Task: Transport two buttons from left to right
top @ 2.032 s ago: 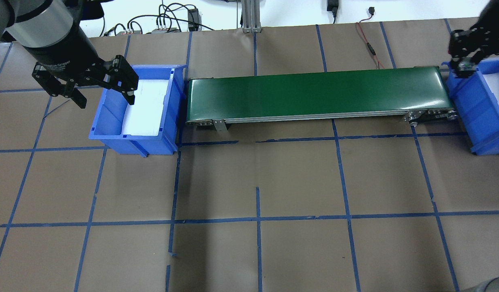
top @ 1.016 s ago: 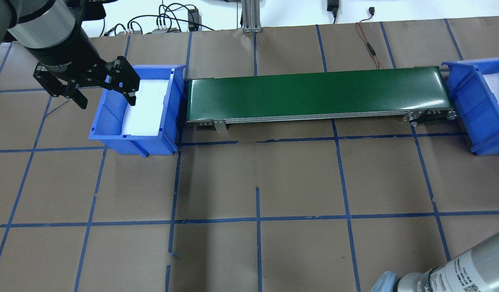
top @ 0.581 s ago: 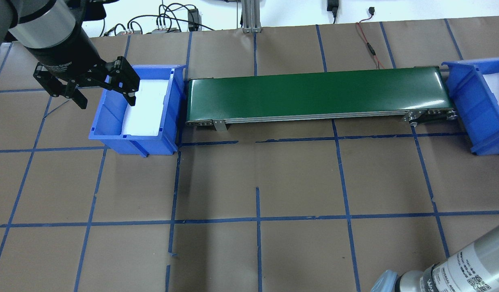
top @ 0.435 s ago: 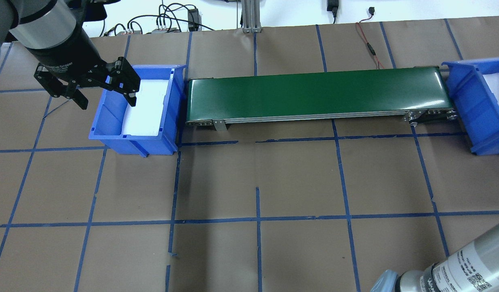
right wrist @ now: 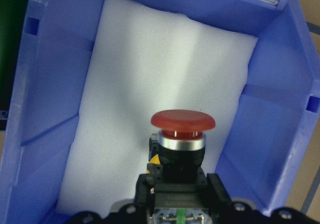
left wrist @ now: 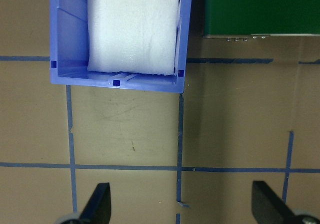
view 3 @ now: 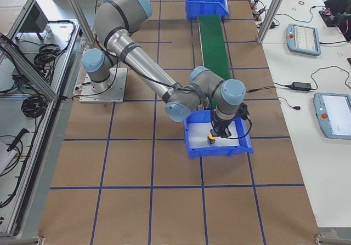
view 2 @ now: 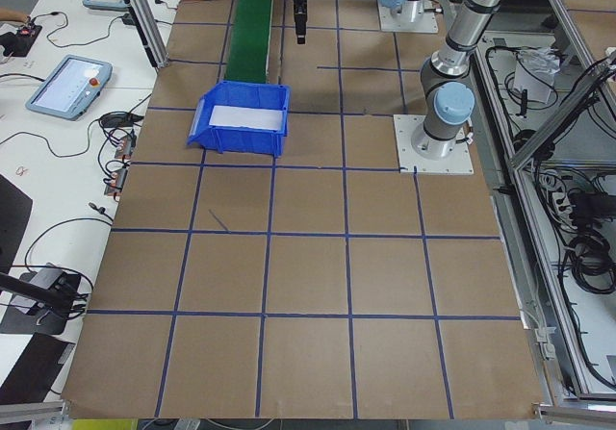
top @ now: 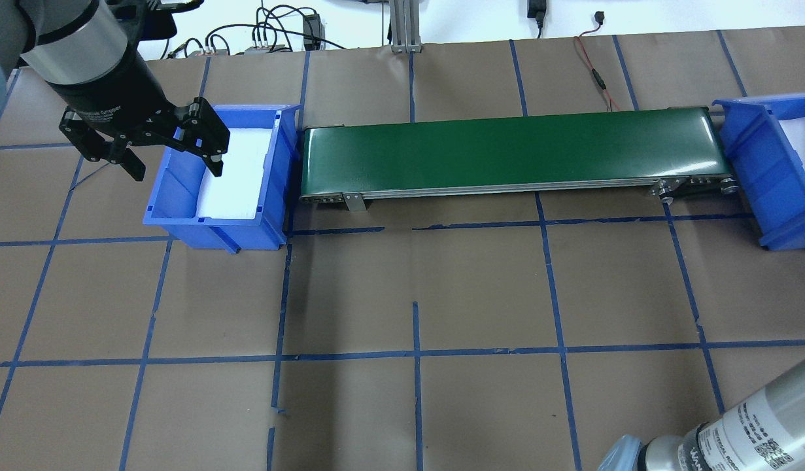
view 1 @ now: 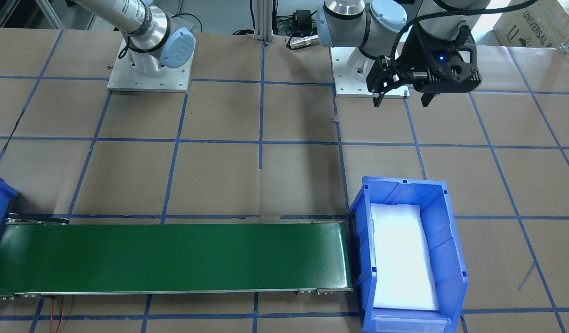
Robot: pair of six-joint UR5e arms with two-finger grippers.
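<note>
While right fingers (right wrist: 219,188) pinch the red button (right wrist: 182,121) over the blue bin (right wrist: 50,108) | left fingers (left wrist: 98,202) spread

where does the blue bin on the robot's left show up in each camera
front-facing: left bin lower right
overhead: left bin upper left
exterior left: left bin upper left, near
exterior right: left bin top centre, far
left wrist: left bin top left
right wrist: not in it; that is the other bin
landmark: green belt ends beside it

Conveyor (top: 513,154) betw. L bin (top: 206,234), R bin (top: 752,157), button (right wrist: 182,120) over latter
</note>
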